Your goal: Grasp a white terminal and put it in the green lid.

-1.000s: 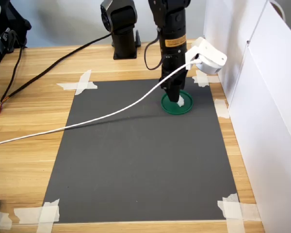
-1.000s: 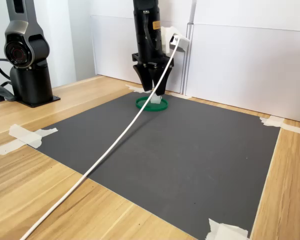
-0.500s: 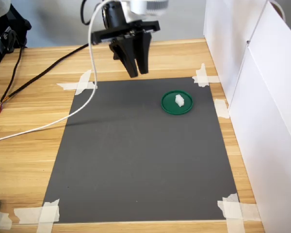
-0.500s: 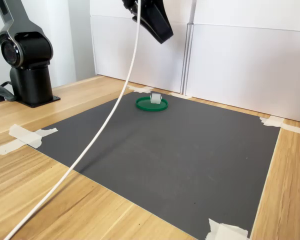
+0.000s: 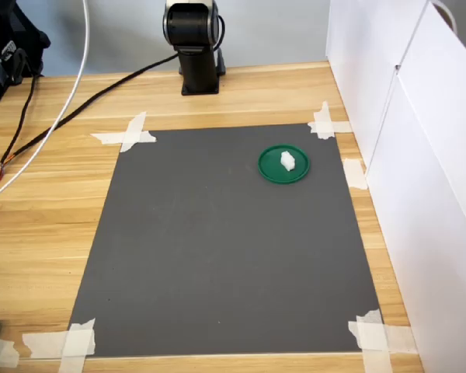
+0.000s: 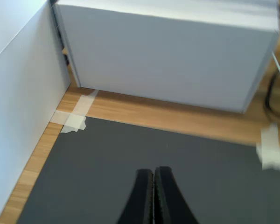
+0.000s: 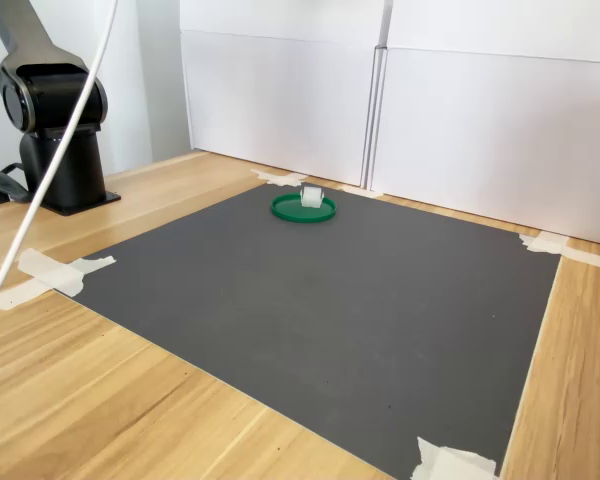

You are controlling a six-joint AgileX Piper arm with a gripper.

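The white terminal point(image 5: 287, 161) is seen lying inside the green lid point(image 5: 271, 172), the gripper point(image 6: 154, 196) is squeezed closed on nothing, and it is best kept high above the lid.

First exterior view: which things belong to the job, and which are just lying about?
Job: white terminal, lying in the green lid.

Lying about: dark mat, tape strips, white cable, black cables, white boards.

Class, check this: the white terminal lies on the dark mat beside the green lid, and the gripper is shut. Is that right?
Not quite. The white terminal lies inside the green lid, not beside it, as the first exterior view shows. The gripper is indeed shut.
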